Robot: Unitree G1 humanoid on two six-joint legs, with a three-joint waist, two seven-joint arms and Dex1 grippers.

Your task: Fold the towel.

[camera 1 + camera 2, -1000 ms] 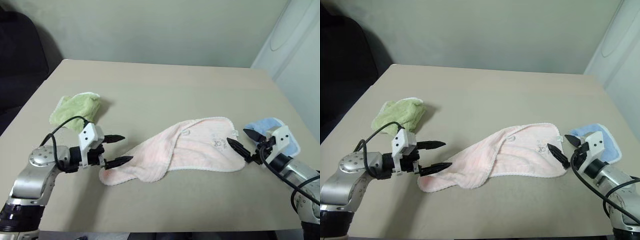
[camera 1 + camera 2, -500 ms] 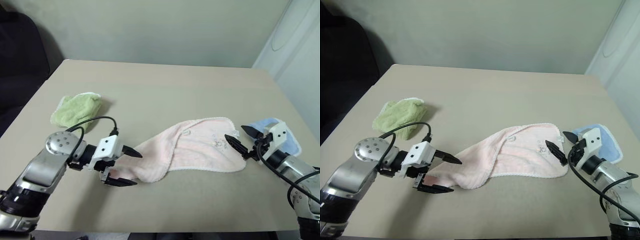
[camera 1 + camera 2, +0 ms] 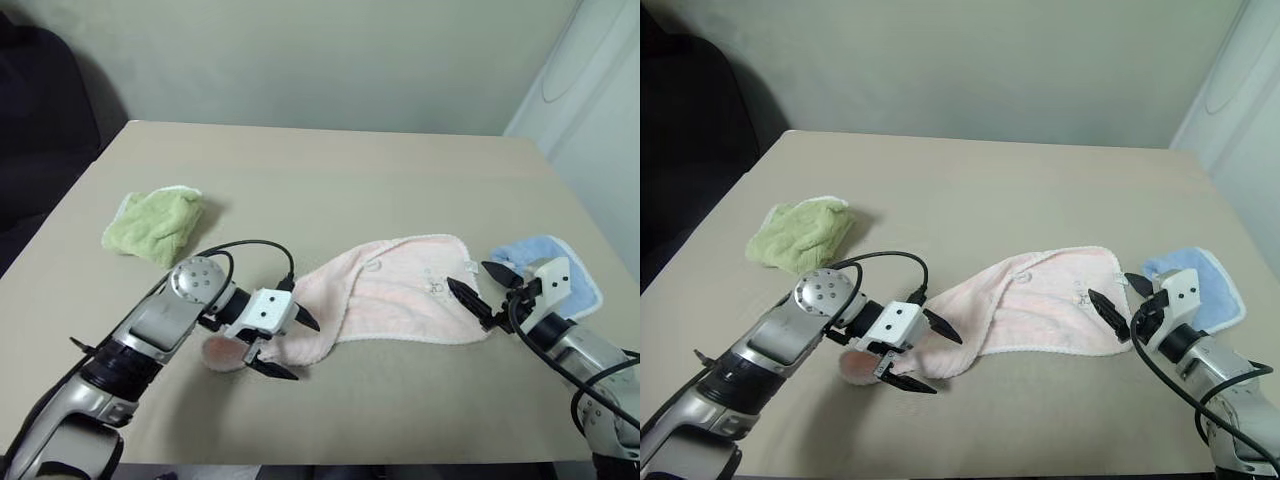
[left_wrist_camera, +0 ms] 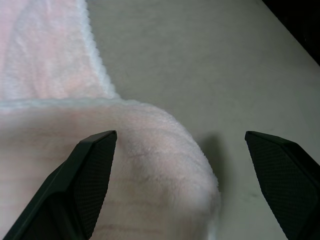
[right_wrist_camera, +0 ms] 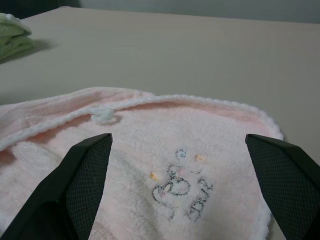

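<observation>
The towel [image 3: 385, 300] lies crumpled near the tabletop's [image 3: 330, 180] front edge. The left gripper [image 3: 287, 346], jaws spread, straddles its left end; the right gripper [image 3: 482, 288], also spread, faces its right end.

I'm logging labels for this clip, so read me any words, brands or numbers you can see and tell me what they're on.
Towel: a small embroidered motif with dark stitched letters beside it, too blurred to read.
Green cloth: no text visible.
Blue cloth: no text visible.
</observation>
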